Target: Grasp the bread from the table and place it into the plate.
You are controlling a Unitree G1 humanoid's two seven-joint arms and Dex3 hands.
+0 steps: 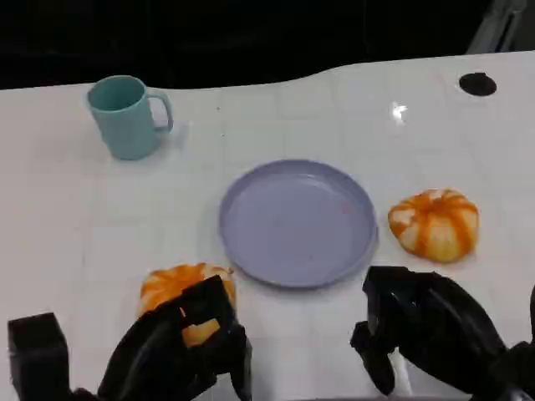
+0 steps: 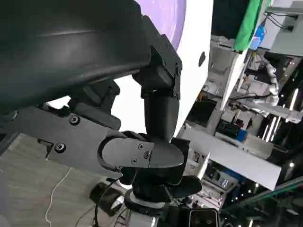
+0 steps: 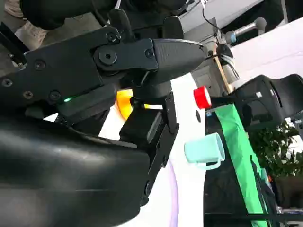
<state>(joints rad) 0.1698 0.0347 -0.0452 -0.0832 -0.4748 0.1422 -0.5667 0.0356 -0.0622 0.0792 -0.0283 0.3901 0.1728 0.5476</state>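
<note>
Head view: a lavender plate (image 1: 298,222) lies in the middle of the white table (image 1: 67,217), and there are two round orange-and-white striped breads. One bread (image 1: 179,288) is near the front edge, just left of the plate, and the left hand (image 1: 180,351) hangs over its near side, partly covering it. Whether the fingers already touch the bread I cannot tell. The other bread (image 1: 434,223) lies just beside the plate's right rim, apart from it. The right hand (image 1: 426,330) is in front of this bread with fingers curled inward and nothing in them. A teal mug (image 1: 127,116) stands well apart at the back left.

Left wrist view: the left hand's black shell (image 2: 71,42) and its fingers (image 2: 142,156) take most of the picture; the fingers seem curled, but if they close on something is not visible. A piece of the plate (image 2: 165,14) shows behind.

Right wrist view: the right hand's fingers (image 3: 142,56) are folded, a slice of orange bread (image 3: 124,103) appears past them, and the mug (image 3: 204,150) is further off.

The bread is probably light and a little soft, with a smooth domed top, so I would hold it around the widest sides, gently, not pressing on the crown.
</note>
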